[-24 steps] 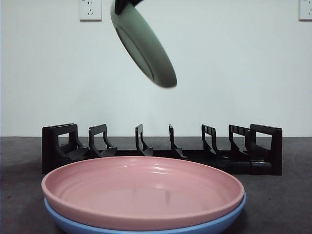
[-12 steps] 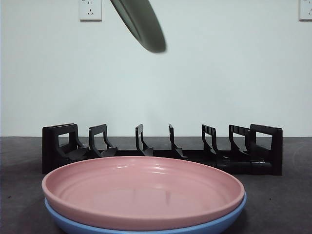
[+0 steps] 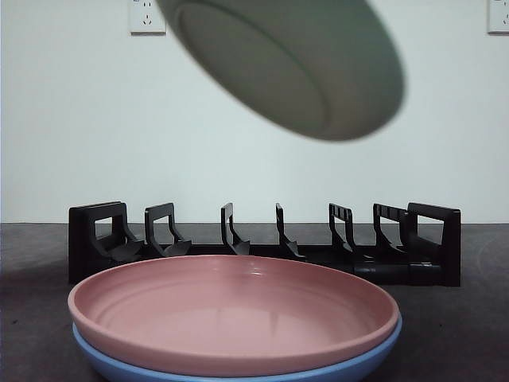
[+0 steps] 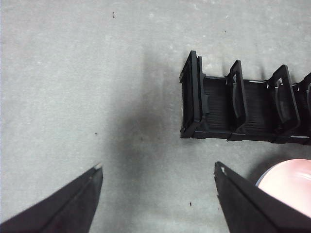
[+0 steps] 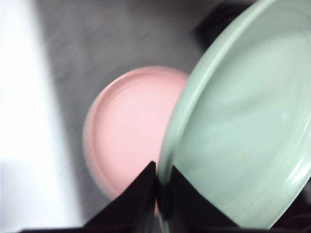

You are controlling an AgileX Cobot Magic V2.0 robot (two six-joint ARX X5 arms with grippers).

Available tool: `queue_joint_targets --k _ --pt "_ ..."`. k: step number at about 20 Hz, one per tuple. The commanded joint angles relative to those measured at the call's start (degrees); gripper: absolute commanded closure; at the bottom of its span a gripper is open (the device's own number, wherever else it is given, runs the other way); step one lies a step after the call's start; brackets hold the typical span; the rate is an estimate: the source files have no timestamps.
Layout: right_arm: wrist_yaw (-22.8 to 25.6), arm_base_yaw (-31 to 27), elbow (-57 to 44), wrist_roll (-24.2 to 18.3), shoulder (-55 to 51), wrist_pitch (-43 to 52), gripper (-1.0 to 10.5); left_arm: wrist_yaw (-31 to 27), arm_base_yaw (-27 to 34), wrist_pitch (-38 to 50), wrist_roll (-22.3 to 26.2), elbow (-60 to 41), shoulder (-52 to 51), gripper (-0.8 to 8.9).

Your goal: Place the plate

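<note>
A pale green plate hangs tilted high in the front view, its underside facing the camera, above the black dish rack. My right gripper is shut on the green plate's rim; the picture is blurred. Below it lies the pink plate. In the front view the pink plate sits stacked on a blue plate at the near edge. My left gripper is open and empty above bare table, near the end of the rack.
The rack has several upright slots, all empty. Two wall sockets are on the white back wall. The grey table stretches beside the rack. The pink plate's edge shows in the left wrist view.
The green plate has turned and swung right, from edge-on at the top to showing its broad underside, and it looks larger. The rack and the stacked plates have not moved.
</note>
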Motion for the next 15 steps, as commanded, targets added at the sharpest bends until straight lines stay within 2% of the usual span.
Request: queue_joint_targets --k 1,6,10,15 --pt "-2.3 3.2 0.5 2.3 0.5 -1.4 9.3 -0.3 -0.1 0.7 0.2 1.3 0.3 4.47" --pt "-3.6 4.3 0.5 2.0 1.8 -4.7 9.3 -0.3 -0.1 0.6 0.4 1.3 0.3 4.47" --pt "-3.6 4.2 0.5 -1.3 7.2 -5.4 9.3 -0.3 -0.1 0.7 0.4 1.3 0.3 4.47" --pt "-3.6 4.1 0.5 -3.3 15.3 -4.4 9.3 -0.2 -0.1 0.6 0.3 1.3 0.3 4.47"
